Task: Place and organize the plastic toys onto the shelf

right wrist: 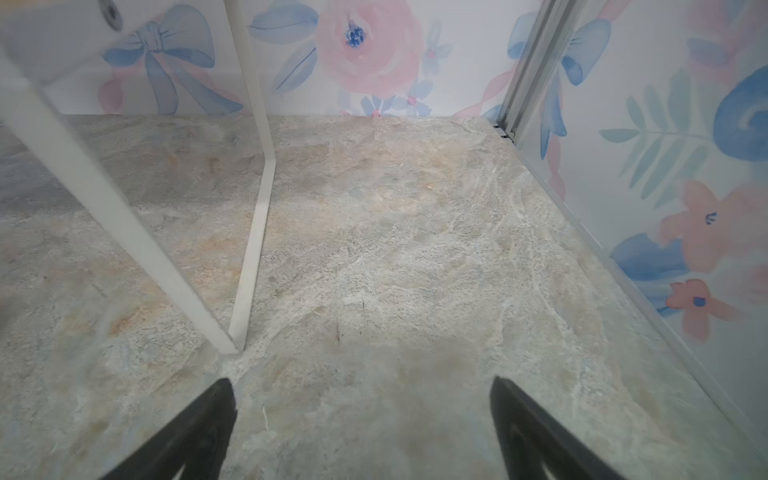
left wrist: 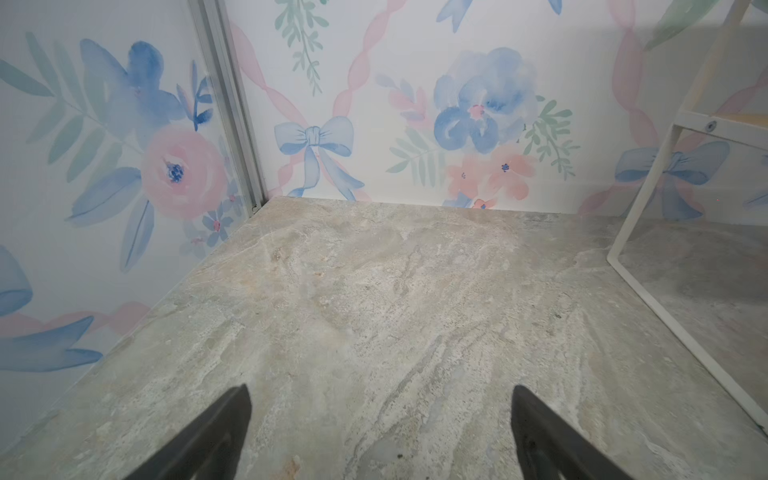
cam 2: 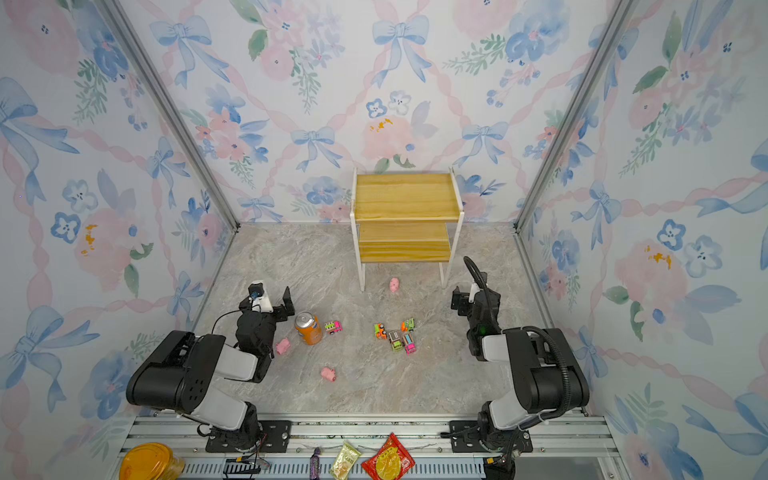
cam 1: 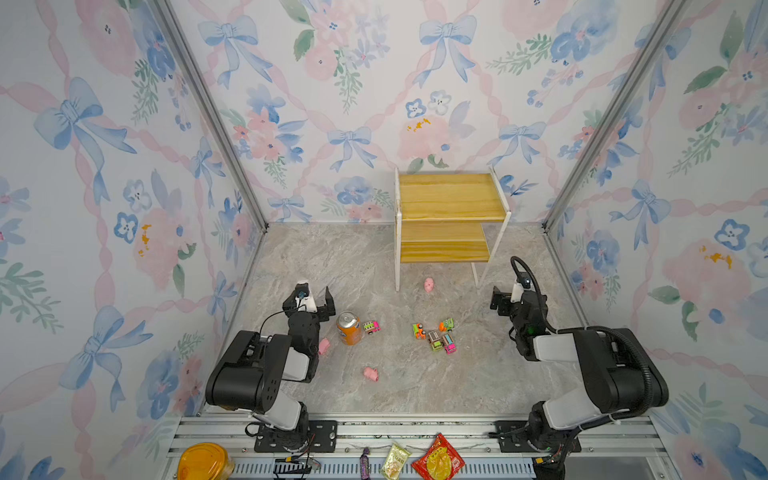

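Observation:
The shelf [cam 1: 451, 199] [cam 2: 405, 199], yellow boards on a white frame, stands bare at the back wall. Of the plastic toys, one pink pig [cam 1: 429, 284] lies in front of it, a second pig [cam 1: 324, 345] beside my left arm, a third pig [cam 1: 371, 373] nearer the front. A lone truck [cam 1: 371, 327] sits right of the can; several trucks [cam 1: 435, 337] [cam 2: 395, 337] cluster mid-floor. My left gripper [cam 1: 312, 300] [left wrist: 380, 390] is open over bare floor behind the can. My right gripper [cam 1: 505, 300] [right wrist: 361, 384] is open by the shelf's right leg [right wrist: 257, 208].
An orange soda can [cam 1: 349, 328] stands upright just right of my left gripper. Snack packets [cam 1: 438, 461] and a yellow-lidded tub [cam 1: 203, 462] lie on the front rail. Flowered walls close in the marble floor on three sides.

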